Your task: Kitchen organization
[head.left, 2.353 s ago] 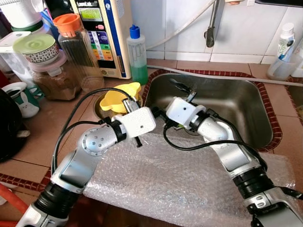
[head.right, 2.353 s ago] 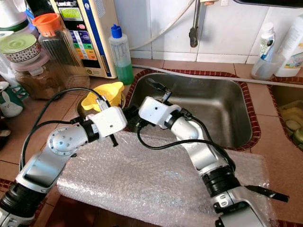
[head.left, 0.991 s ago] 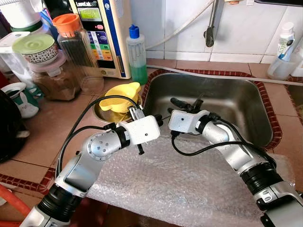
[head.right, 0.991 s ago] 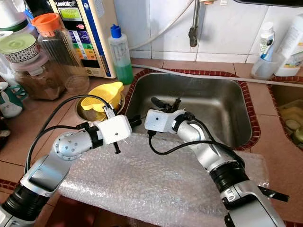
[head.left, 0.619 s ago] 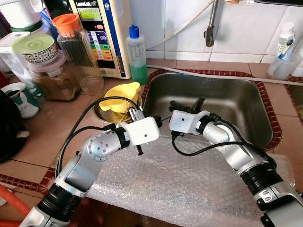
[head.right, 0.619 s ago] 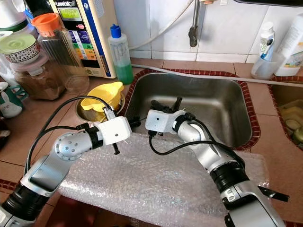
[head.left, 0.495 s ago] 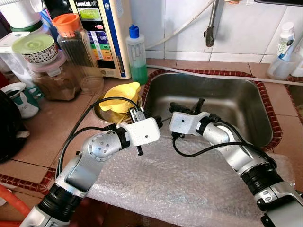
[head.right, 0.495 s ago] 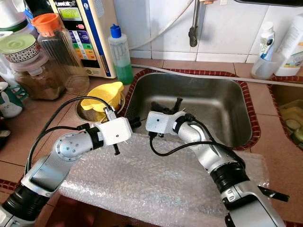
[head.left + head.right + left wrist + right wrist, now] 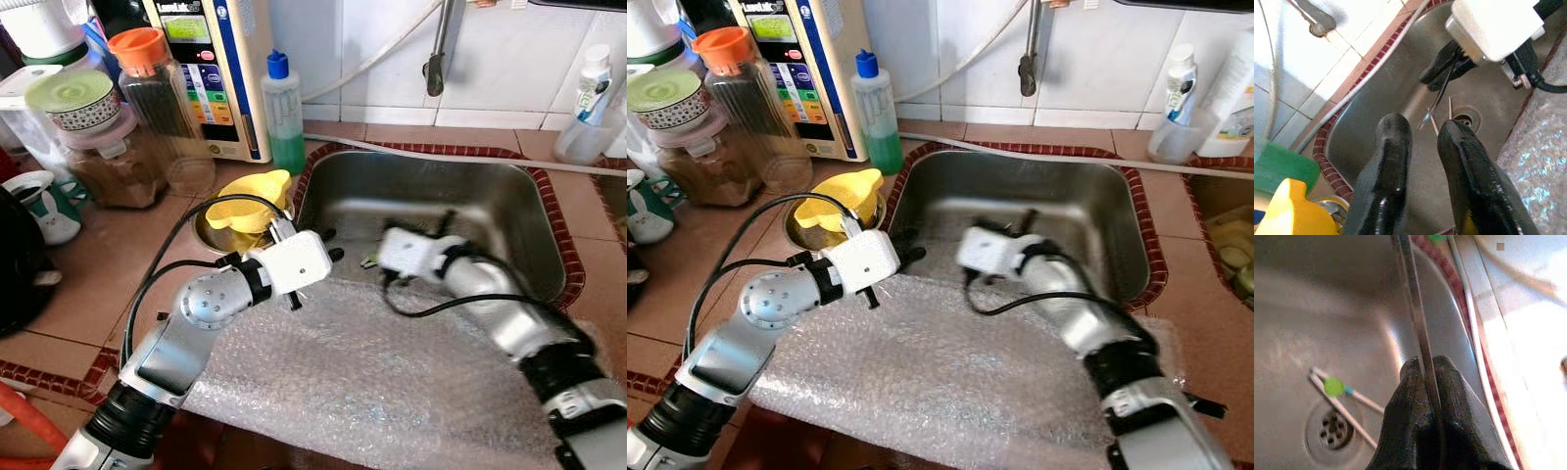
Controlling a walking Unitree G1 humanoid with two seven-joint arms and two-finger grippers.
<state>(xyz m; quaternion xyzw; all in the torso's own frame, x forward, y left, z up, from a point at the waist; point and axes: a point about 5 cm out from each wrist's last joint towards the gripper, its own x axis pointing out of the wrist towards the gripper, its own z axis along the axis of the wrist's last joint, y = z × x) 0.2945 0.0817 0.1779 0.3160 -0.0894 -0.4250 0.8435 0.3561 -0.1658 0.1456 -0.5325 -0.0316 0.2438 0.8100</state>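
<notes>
Right tool [image 9: 1425, 377] clamped on thin metal rod [image 9: 1415, 313], shifted rightward over sink [image 9: 509, 211] since 0.5 s ago | left tool [image 9: 1422, 147] slightly parted, empty | 2 chopsticks [image 9: 1342, 404] by drain; retrieval ongoing.

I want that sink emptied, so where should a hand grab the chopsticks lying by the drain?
At the green band, coming straight down from above and closing across them. The chopsticks lie flat on the sink floor, held together at the band and splaying apart beyond it.
</notes>
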